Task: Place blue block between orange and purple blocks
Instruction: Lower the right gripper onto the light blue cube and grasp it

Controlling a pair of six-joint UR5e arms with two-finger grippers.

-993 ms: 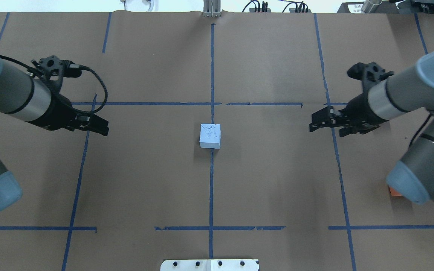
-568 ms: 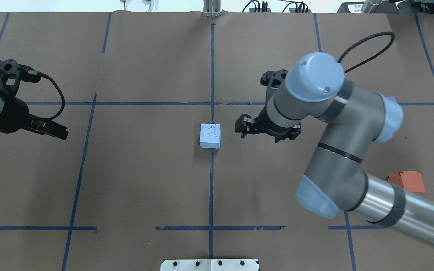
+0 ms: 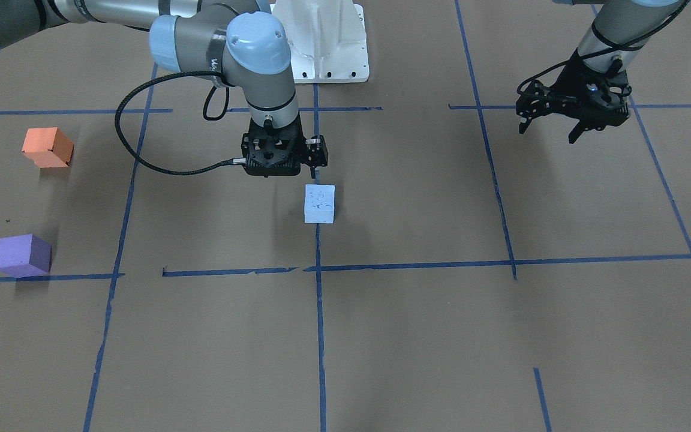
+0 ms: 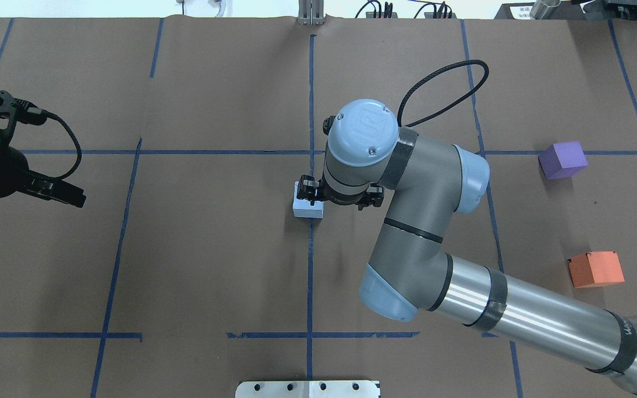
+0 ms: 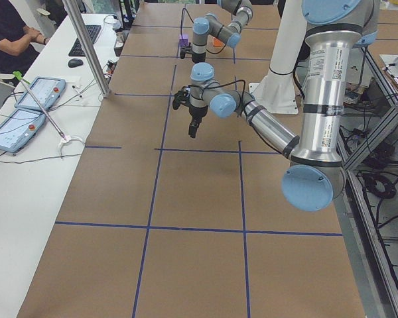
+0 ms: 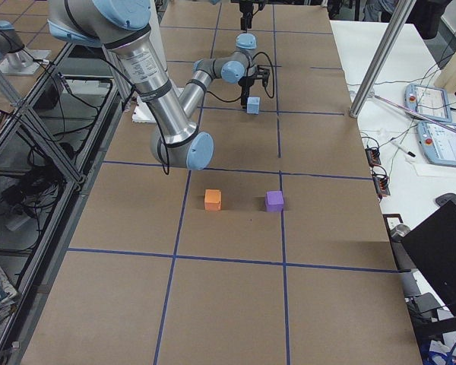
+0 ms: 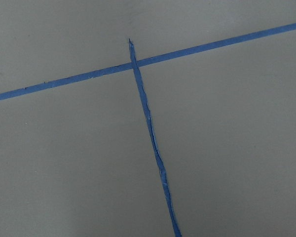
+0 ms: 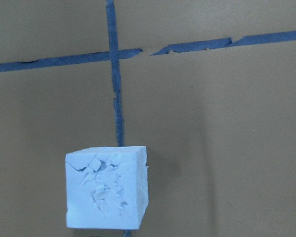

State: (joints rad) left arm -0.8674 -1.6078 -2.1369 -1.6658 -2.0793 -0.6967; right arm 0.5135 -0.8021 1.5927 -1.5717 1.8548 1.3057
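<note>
1. Blue block (image 3: 320, 204) dead centre on the desk (image 3: 411, 336), sitting right on the long tape line (image 3: 320, 312). It is flat on the brown paper, and the right wrist view shows its top face chipped and rough.
2. Right gripper (image 3: 282, 166) hangs over it, wrist pointing straight down, a touch to the robot's right of the block. Nothing touches the block yet. The fingers (image 3: 315, 163) are spread wide with nothing between them. From overhead, one of them overlaps the block's top edge, while the rest of the block shows clear below it.
3. Out on the robot's right side of the desk are the orange block (image 3: 47, 147) and the purple block (image 3: 23, 255). Orange is nearer the robot's base and purple is farther out. They stand apart with a strip of brown paper between them — and both are well apart from the blue block.
4. Left gripper (image 3: 548, 127) is over on the robot's left, above a tape crossing and well away from all three blocks. Its fingers are open and carrying nothing, and its wrist view shows only two crossing blue lines on paper.
</note>
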